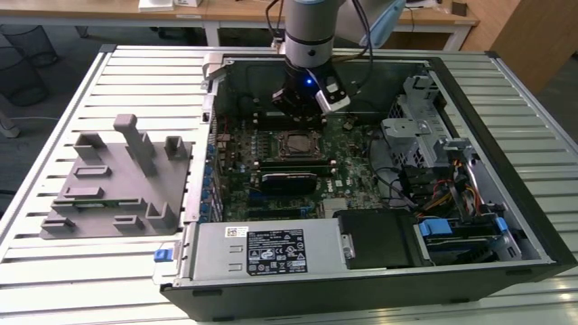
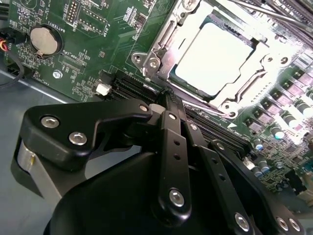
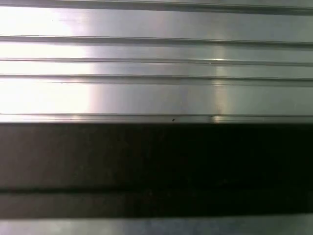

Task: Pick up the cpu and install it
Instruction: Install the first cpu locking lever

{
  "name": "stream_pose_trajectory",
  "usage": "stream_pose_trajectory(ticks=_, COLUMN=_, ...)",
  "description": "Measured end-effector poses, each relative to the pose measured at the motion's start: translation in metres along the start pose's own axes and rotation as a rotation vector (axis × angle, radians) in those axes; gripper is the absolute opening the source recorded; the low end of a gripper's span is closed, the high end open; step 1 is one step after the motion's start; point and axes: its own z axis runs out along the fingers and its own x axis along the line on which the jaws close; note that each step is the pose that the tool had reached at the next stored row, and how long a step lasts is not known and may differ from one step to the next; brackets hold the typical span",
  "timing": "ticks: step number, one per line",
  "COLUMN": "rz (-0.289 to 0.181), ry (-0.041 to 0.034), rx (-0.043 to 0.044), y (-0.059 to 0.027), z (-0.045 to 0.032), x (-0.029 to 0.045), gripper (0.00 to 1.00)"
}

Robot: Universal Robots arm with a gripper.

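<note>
The cpu (image 2: 215, 58) is a pale silvery square lying flat inside the metal frame of the socket (image 2: 161, 46) on the green motherboard (image 2: 98, 29). In the exterior view the socket (image 1: 296, 143) sits mid-board inside the open computer case, and my gripper (image 1: 299, 115) hangs just behind and above it. In the second wrist view the gripper (image 2: 168, 96) shows its black fingers drawn together, shut with nothing between them. Its tip stands beside the socket's corner, over the black memory slots (image 2: 132, 88), apart from the chip.
A grey moulded holder (image 1: 118, 179) lies on the slatted table (image 1: 91, 271) at the exterior view's left. The case walls (image 1: 212, 115), a power supply (image 1: 262, 247), a drive cage (image 1: 424, 135) and cables (image 1: 442, 186) ring the board. A coin battery (image 2: 43, 39) sits on the board.
</note>
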Motion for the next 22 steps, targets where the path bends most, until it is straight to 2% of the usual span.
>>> stream_pose_trajectory(ticks=10, rz=0.0, ry=0.0022, rx=0.0001, y=-0.0003, z=0.0047, x=-0.0014, gripper=0.11)
stream_pose_trajectory(ticks=22, rz=0.0, ry=0.002, rx=0.0007, y=0.0, z=0.0001, x=-0.0019, gripper=0.11)
